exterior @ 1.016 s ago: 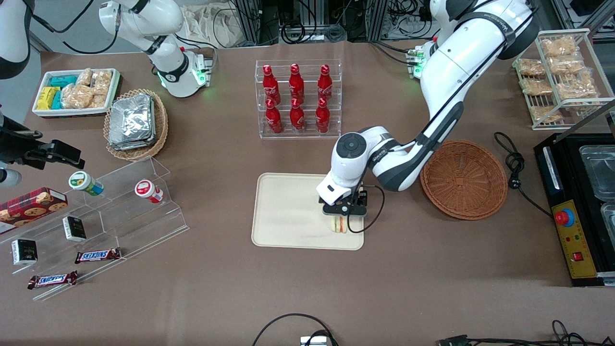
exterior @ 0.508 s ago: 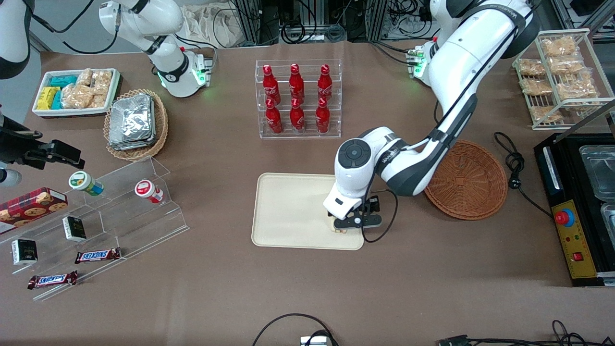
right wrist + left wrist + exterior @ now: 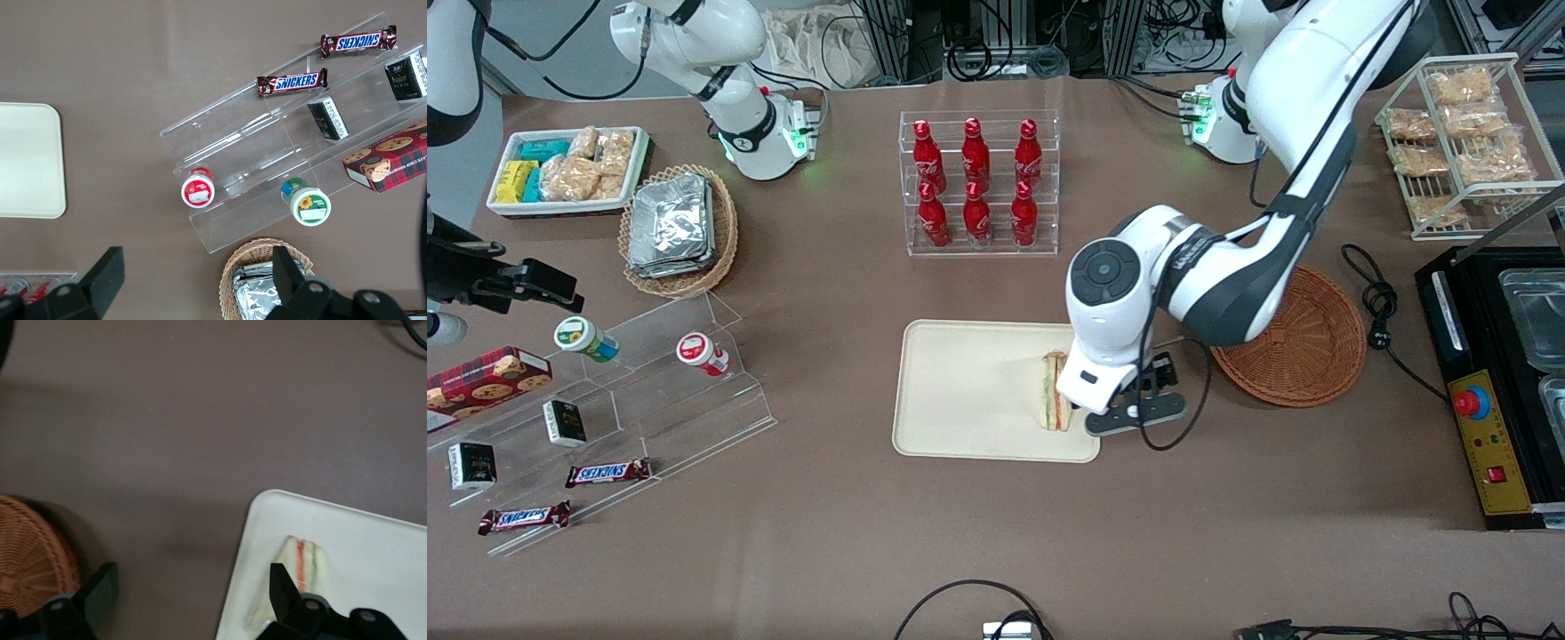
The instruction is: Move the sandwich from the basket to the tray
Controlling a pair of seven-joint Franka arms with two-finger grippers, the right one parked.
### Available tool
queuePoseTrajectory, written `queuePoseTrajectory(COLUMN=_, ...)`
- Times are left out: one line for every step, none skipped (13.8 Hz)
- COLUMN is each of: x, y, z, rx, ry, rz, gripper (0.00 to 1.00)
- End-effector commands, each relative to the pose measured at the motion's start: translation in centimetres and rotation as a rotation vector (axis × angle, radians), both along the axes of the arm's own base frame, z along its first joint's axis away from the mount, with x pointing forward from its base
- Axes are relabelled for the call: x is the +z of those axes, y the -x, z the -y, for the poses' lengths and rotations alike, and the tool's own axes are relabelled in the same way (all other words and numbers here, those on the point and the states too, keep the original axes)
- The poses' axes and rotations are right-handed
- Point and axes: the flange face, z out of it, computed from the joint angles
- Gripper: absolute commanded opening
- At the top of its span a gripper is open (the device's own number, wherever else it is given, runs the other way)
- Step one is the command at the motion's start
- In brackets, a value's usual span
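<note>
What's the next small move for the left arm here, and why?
Probably retreat up and away toward its rest pose. The sandwich already lies on the tray, near the edge closest to the basket, which looks empty where it shows. The gripper is open, holds nothing and sits off the sandwich over the tray's edge, so nothing seems left to carry.

- Your sandwich (image 3: 1055,392) (image 3: 303,568) lies on the tray (image 3: 969,391) (image 3: 373,553) near its basket-side edge — a wrapped wedge, filling stripes showing.
- The tray is cream, flat, low-rimmed.
- The basket (image 3: 1303,342) (image 3: 30,553) — reddish-brown wicker — sits just beside it, empty.
- The gripper (image 3: 1120,416) hangs open above the tray's edge.
</note>
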Motion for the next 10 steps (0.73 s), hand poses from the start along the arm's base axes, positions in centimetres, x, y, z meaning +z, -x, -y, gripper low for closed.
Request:
queuePoseTrajectory(x=4.5, y=-0.9, z=-4.6, rx=0.038, ry=0.019, rz=-0.011, gripper=1.0)
queuePoseTrajectory(x=5.8, y=-1.2, z=-6.3, rx=0.029, ry=0.031, rz=-0.027, gripper=1.0)
queuePoseTrajectory(x=6.6, y=-1.1, z=-7.6, rx=0.032, ry=0.025, rz=-0.052, gripper=1.0)
queuePoseTrajectory(x=7.2, y=-1.1, z=-8.7, rx=0.034, ry=0.01, rz=-0.067, gripper=1.0)
queuePoseTrajectory(x=7.9, y=-1.2, z=-9.7, rx=0.03, ry=0.005, rz=-0.069, gripper=1.0)
queuePoseTrajectory(x=8.9, y=-1.2, z=-10.5, rx=0.039, ry=0.018, rz=-0.066, gripper=1.0)
queuePoseTrajectory(x=9.4, y=-1.3, z=-11.2, rx=0.056, ry=0.037, rz=-0.069, gripper=1.0)
queuePoseTrajectory(x=10.0, y=-1.4, z=-11.9, rx=0.068, ry=0.043, rz=-0.064, gripper=1.0)
queuePoseTrajectory(x=10.4, y=-1.3, z=-12.1, rx=0.065, ry=0.042, rz=-0.063, gripper=1.0)
queuePoseTrajectory(x=10.4, y=-1.2, z=-12.3, rx=0.042, ry=0.031, rz=-0.081, gripper=1.0)
